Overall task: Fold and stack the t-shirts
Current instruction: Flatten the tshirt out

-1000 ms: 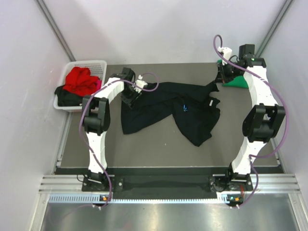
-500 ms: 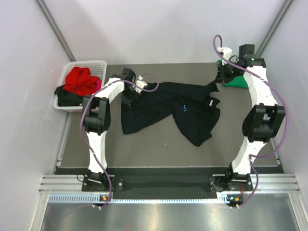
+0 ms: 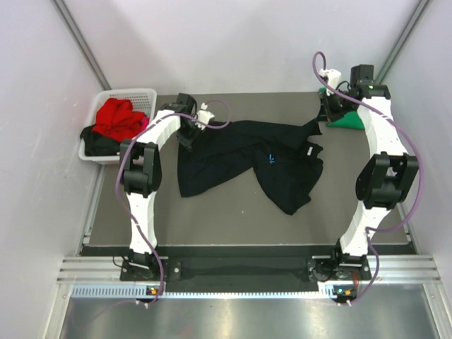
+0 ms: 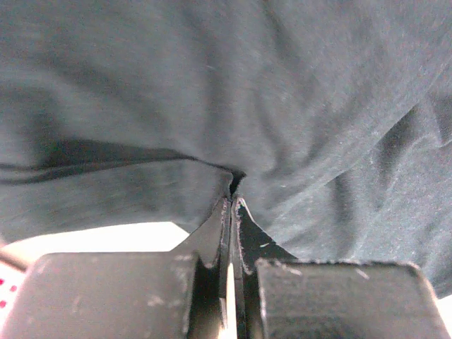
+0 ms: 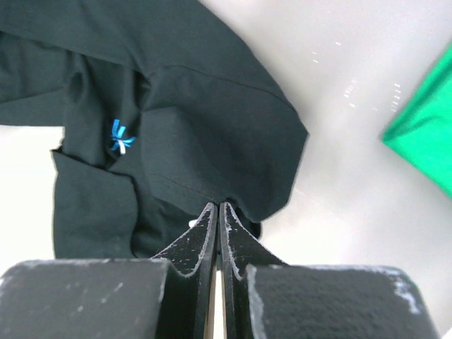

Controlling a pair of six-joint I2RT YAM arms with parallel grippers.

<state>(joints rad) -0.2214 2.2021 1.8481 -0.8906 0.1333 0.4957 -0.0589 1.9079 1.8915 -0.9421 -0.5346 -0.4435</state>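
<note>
A large black t-shirt [image 3: 247, 159] with a tiny blue chest mark [image 5: 120, 136] lies crumpled across the middle of the table. My left gripper [image 3: 188, 134] is at the shirt's far-left edge, shut on a pinched fold of black cloth [image 4: 232, 185]. My right gripper [image 3: 326, 113] is at the shirt's far-right corner, and its fingertips [image 5: 212, 212] are pressed together on the hem. A green t-shirt [image 3: 349, 120] lies folded at the back right, just beyond the right gripper. A red t-shirt [image 3: 116, 116] is heaped in the basket on top of dark cloth.
A white lattice basket [image 3: 141, 95] stands at the table's back left corner, partly off the mat. White walls close in the sides and back. The grey mat [image 3: 233, 219] shows bare in front of the shirt. The green cloth [image 5: 427, 141] appears at the right wrist view's right edge.
My left gripper has shut on the black shirt's edge and shifted slightly toward the back of the table. The right arm has not moved.
</note>
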